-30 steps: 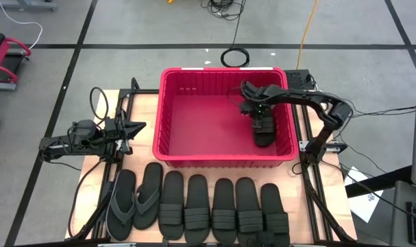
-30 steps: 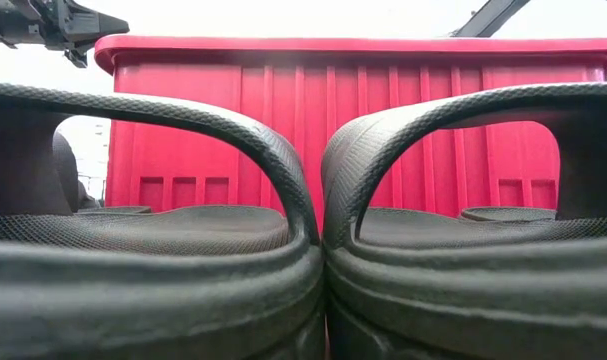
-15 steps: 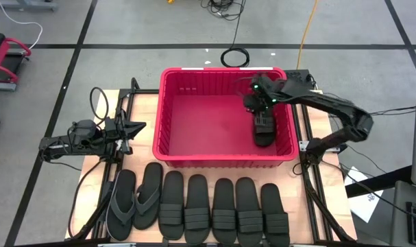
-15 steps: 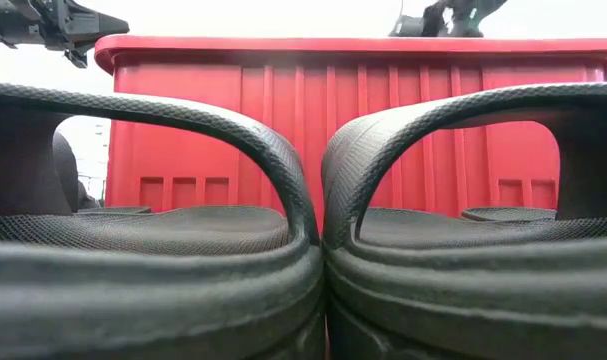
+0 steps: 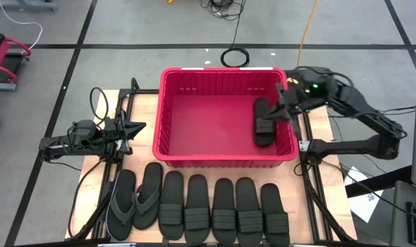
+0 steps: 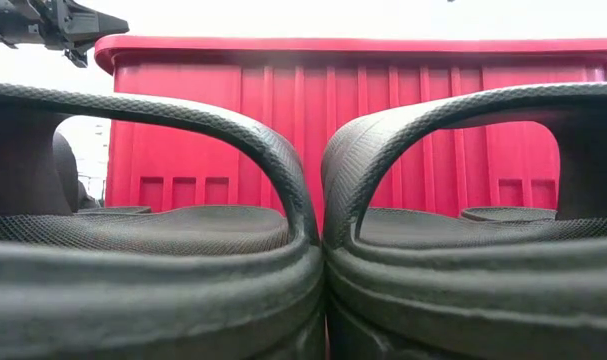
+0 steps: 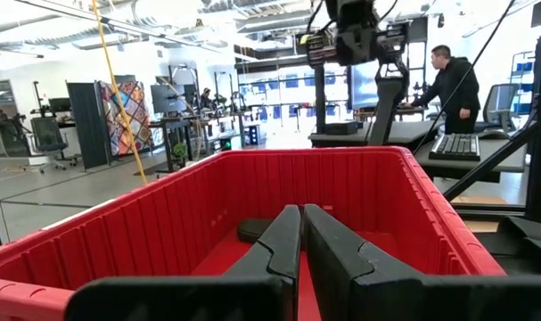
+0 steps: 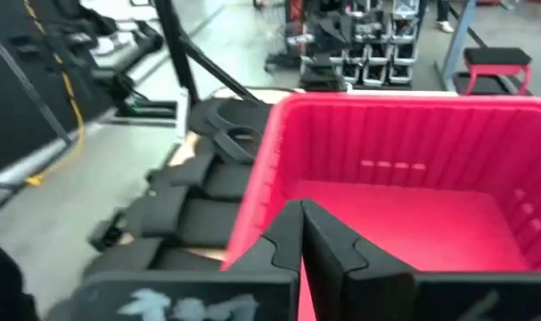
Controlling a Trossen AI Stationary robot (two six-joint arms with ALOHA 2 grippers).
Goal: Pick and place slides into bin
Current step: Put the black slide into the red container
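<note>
With one slide [image 5: 263, 122] lying in the bin [image 5: 168, 123] and seven lined up on the table [image 5: 98, 171], I judge them light, bendy rubber, best pinched at the strap, both arms' jaws clenched empty.

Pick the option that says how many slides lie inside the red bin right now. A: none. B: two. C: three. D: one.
D: the high view shows a single black slide lying on the floor of the bin near its right wall, while the other seven sit in a row on the table in front of it.
</note>
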